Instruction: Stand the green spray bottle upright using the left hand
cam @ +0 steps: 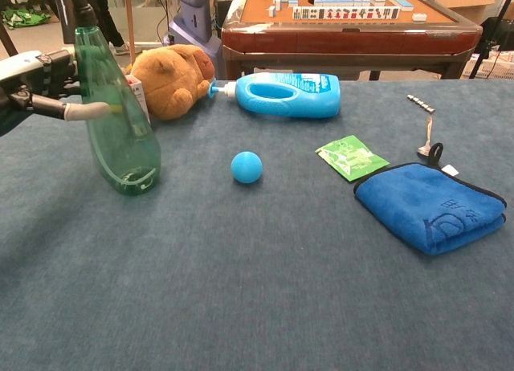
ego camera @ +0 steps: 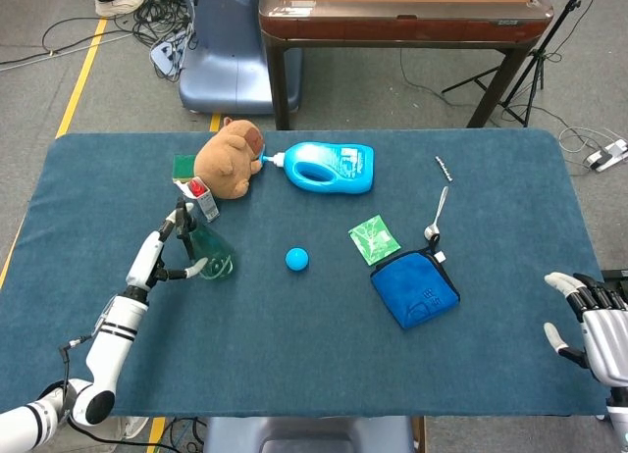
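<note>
The robot's left hand [cam: 36, 78] had opened around the translucent green plastic spray bottle [cam: 116, 122], which stood upright on the blue table cloth [cam: 257, 267]. Its right hand [ego camera: 589, 326] hung open.

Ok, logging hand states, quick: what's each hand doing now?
Left hand: open around the green spray bottle, which stands upright.
Right hand: open, holding nothing.

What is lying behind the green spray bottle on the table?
Behind the green spray bottle, upright by the opened left hand, stands a small red-and-white box, partly covered in the chest view. Further back sit a brown plush toy and a green sponge.
</note>
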{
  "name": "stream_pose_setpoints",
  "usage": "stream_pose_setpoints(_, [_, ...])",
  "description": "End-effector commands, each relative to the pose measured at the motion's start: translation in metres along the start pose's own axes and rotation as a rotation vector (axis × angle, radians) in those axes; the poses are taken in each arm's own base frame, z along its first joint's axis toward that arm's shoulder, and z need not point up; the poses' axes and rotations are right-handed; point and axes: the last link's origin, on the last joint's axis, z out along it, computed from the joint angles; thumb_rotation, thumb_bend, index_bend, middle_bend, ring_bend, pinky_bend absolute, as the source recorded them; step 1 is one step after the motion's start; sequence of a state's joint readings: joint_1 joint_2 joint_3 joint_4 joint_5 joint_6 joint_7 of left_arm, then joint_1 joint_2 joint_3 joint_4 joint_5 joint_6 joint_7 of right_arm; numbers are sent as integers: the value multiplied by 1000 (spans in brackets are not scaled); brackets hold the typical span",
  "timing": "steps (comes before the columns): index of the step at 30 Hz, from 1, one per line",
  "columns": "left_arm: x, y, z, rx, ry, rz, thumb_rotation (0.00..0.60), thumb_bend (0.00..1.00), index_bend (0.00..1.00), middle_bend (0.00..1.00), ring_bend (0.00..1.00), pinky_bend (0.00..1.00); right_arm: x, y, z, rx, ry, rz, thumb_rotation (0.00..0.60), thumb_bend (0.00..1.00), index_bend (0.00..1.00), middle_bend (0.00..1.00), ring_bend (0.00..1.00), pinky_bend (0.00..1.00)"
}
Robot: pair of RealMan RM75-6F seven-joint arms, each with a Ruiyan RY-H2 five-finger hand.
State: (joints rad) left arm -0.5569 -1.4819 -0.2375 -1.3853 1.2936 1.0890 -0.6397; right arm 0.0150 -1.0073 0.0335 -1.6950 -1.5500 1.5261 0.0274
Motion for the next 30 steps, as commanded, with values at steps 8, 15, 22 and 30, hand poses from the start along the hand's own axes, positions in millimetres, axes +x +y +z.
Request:
stream_pose_setpoints(8, [1,8,-5,25,-43,13,600,269,0,0,0,0,-1,1,-1,-4,1,4,600,317,227,242,128,193])
stream_pose_setpoints(15, [14,5,-17,40,-44,39,587,269,0,0,0,0,-2,2,0,-7,1,3,600,317,227,242,128,193])
stream_pose_setpoints(22, [37,-8,-38,111,-33,73,600,269,0,0,0,0,-2,3,1,-7,1,3,600,317,227,242,128,193])
stream_pose_setpoints(30, [68,-22,-80,190,33,252,600,269,8,0,0,0,-5,4,4,3,-32,7,600,319,227,242,128,194])
